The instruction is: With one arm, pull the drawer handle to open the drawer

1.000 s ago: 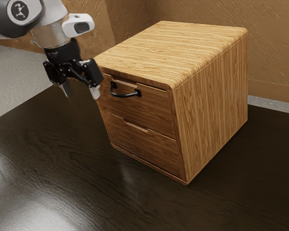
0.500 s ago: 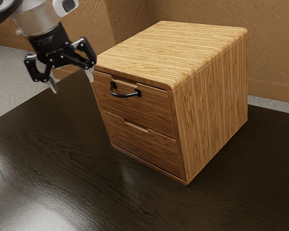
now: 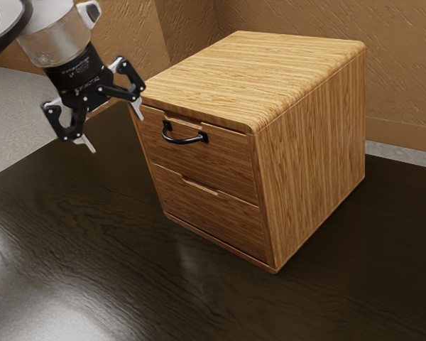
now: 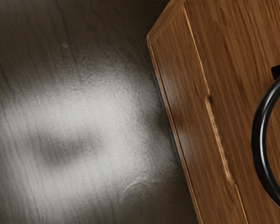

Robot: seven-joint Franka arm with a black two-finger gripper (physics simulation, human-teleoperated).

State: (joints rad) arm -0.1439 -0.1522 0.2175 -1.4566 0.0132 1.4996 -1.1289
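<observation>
Room: rough brown walls (image 3: pixel 412 57) stood behind the scene, and a pale grey floor (image 3: pixel 14 128) showed at the exterior view's left.
Table: a dark, glossy wooden table (image 3: pixel 92 270) carried the cabinet; in the wrist view its top (image 4: pixel 60 116) showed a soft light patch.
Cabinet: a light wooden cabinet (image 3: pixel 305 142) with two drawers sat on the table toward the exterior view's right, its front turned toward the arm.
Top drawer: the top drawer (image 3: pixel 220 160) lay flush with the cabinet's face, shut.
Handle: a black curved handle (image 3: pixel 183 136) hung on the top drawer's front, near its upper edge and toward the arm's side; the wrist view caught part of its loop (image 4: pixel 259 140) against the wood.
Lower drawer: the lower drawer (image 3: pixel 213 209) sat under the top one, also flush, with a narrow slot at its upper edge.
Arm: the grey and white arm (image 3: pixel 53 28) came in from the exterior view's upper left.
Gripper: the black gripper (image 3: pixel 114 130) hung above the table, to the exterior view's left of the cabinet's front corner and apart from the handle.
Fingers: the fingers (image 3: pixel 137 106) were spread wide with nothing between them; one tip sat just beside the cabinet's upper front corner, and whether it touched could not be told.
</observation>
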